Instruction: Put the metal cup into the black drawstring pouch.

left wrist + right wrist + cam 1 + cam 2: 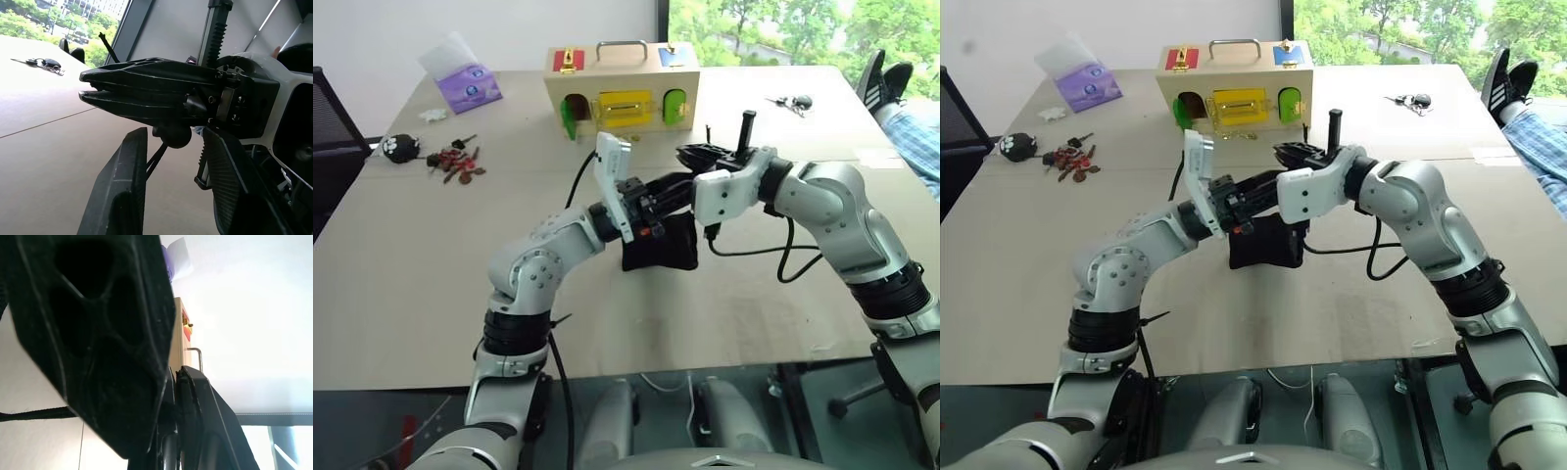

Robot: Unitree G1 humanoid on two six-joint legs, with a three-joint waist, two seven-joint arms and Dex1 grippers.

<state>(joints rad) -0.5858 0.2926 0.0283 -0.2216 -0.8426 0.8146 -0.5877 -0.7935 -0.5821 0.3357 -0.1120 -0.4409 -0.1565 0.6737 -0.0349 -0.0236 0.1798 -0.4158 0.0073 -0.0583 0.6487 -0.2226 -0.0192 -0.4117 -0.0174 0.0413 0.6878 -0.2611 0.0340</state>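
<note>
Above the bench (431, 294), the right gripper (90, 90) is clenched — the left gripper (171, 196) stands parted beside it, over the black drawstring pouch (661, 257).

Legible text, labels, brands, numbers, signs: none.

Printed surfaces checked:
- Purple tissue pack (470, 86), near the table's far left corner: a pale printed patch on its face, lettering too small to make out.
- Wooden latch box (622, 90), at the middle of the table's far edge: coloured panels and metal fittings, no wording to be read.
- Small black-and-white item (401, 147), near the table's left edge: a paw-print pattern, no letters.
- White housings of the two robot arms: no marking that can be read.
</note>
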